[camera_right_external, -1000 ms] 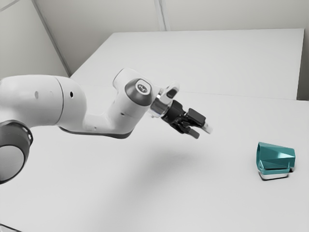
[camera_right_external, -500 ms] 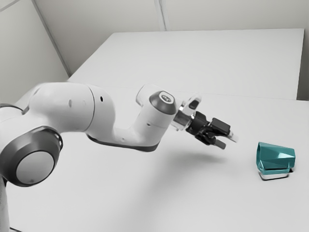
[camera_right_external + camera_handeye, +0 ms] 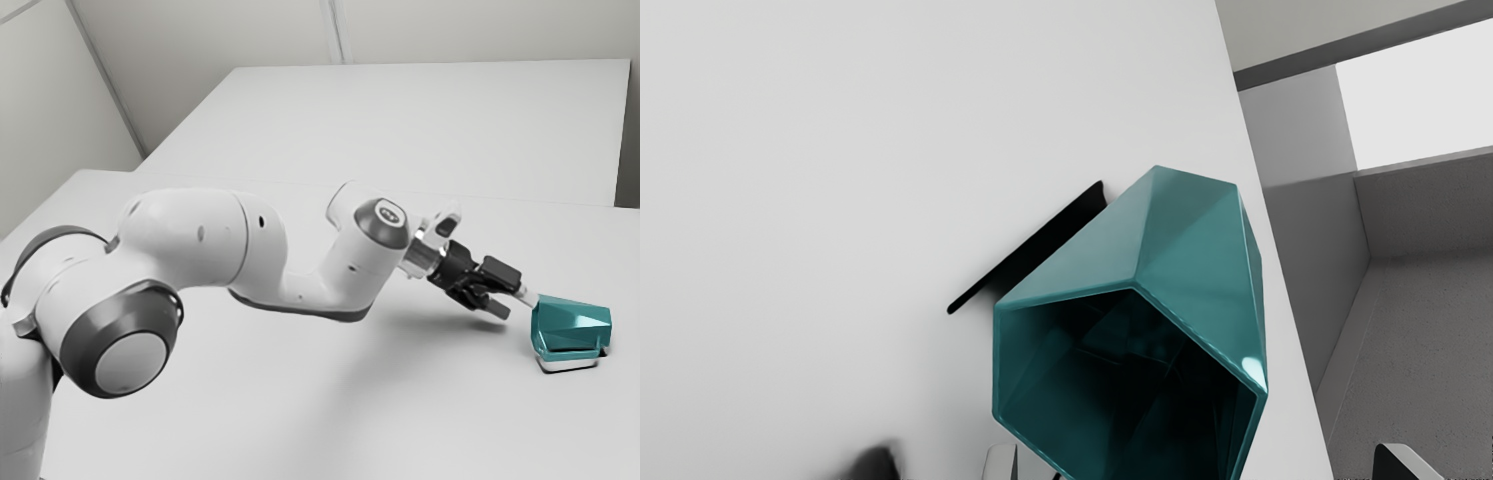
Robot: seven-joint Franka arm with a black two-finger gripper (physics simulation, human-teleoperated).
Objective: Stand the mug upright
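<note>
Mug (image 3: 570,325) down on its side in the exterior view, lying on the table (image 3: 250,410) just beyond the gripper (image 3: 514,303), on the exterior view's right of it, its mouth turned toward the gripper! Behind the gripper, the arm (image 3: 190,235) leans in. Contact? Too close to call.

Over to the wrist view: the gripper is released, grasping nothing, one finger (image 3: 1000,463) close to the mug's rim, the other (image 3: 1406,463) well off it. A dark strip (image 3: 1033,250) runs beside the mug, ahead of the gripper; handle or shadow, I can't tell.

How to play it well? Centre the mug between the fingers, ease in without nudging the rim, and clamp firmly. Then lift a little, tip the mouth skyward, and lower until the base sits flat before letting go. Those slanted facets could slip, so slowly does it!

The count: one mug, one arm, one gripper, two fingers, one dark strip.
</note>
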